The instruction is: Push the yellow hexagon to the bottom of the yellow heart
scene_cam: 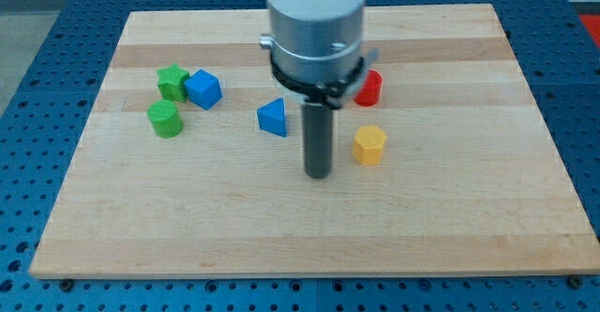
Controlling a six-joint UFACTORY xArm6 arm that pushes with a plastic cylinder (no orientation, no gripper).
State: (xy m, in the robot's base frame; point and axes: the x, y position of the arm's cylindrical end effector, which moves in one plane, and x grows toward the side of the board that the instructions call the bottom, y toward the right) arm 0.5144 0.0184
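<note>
Your tip is sitting bare on the board, touching nothing. The yellow hexagon is lying just beside it, toward the view's right and slightly up. No yellow heart is showing; the arm may be hiding it.

A pale, light-brown wooden tabletop shows long straight grain bands in slightly differing tan shades. Around it lies a blue surface patterned with rows of small dark holes. The end effector is a dark grey rod under a silver-white housing, and its tip is dark. Just to the tip's right sits a yellow hexagon. Beyond that, a red block. To the tip's left is a blue triangular block; farther left, a blue block, a green star-like block and a green rounded block.
</note>
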